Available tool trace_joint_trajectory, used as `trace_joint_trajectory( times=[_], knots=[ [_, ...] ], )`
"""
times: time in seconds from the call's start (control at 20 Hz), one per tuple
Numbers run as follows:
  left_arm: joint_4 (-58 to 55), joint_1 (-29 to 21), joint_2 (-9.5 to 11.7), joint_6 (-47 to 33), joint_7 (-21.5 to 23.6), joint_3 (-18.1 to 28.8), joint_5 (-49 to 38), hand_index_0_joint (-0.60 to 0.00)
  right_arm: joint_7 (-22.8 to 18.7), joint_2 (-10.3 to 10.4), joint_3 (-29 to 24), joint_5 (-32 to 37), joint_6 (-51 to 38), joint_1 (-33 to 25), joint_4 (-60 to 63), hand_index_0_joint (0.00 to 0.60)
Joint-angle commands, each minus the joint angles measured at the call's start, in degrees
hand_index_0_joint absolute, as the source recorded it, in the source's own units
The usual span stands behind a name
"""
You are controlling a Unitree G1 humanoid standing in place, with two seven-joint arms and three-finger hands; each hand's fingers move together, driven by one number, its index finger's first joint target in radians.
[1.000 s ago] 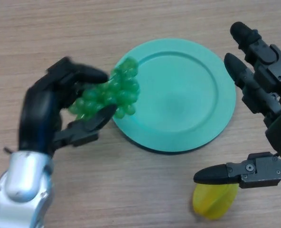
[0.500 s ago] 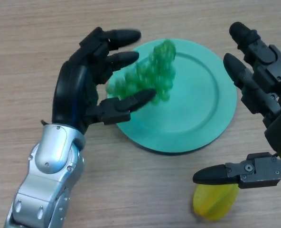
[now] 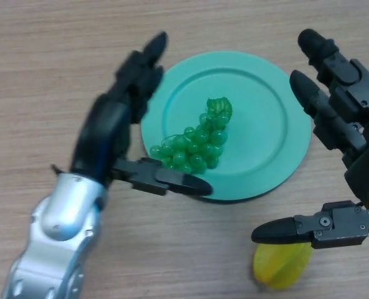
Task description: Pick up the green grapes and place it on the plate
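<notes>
The bunch of green grapes (image 3: 196, 144) lies on the teal plate (image 3: 268, 134), on its left half. My left hand (image 3: 113, 134) is open beside the plate's left rim, fingers straight and pointing away, thumb (image 3: 172, 181) stretched along the plate's near edge below the grapes. It does not hold the grapes. My right hand (image 3: 346, 131) is open and idle at the plate's right side, its thumb (image 3: 297, 229) pointing left above a yellow fruit.
A yellow fruit (image 3: 282, 264) lies on the wooden table (image 3: 47, 56) near the front edge, under my right thumb, just below the plate.
My left hand carried the grapes right over the plate, let them go and opened. The grapes now rest on the plate. The right hand has hardly moved.
</notes>
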Motion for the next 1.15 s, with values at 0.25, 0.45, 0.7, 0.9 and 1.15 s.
trace_joint_trajectory(
  times=[0.25,0.45,0.7,0.9,1.15],
  knots=[
    [-12.4,3.5,4.9,-0.7,-3.9,11.9,-5.7,0.0,0.4,-0.2,-2.6,-1.1,-8.3,-1.3,-0.4,0.0],
    [-17.3,7.7,6.5,4.2,-7.6,17.6,-10.1,0.0,-0.4,-0.1,-2.3,-1.7,-10.7,-2.5,2.6,0.0],
    [-19.3,9.5,7.9,6.8,-11.1,22.2,-12.3,0.0,0.6,-0.6,-2.8,-2.3,-10.6,-3.9,3.7,0.0],
    [-20.6,8.6,7.9,8.1,-11.1,21.9,-10.0,0.0,0.0,-0.1,-2.8,-2.1,-14.0,-4.0,5.7,0.0],
    [-22.9,8.0,7.9,11.7,-9.9,22.3,-11.2,0.0,-0.6,-0.2,-2.9,-1.5,-13.5,-3.4,5.5,0.0]
  ],
)
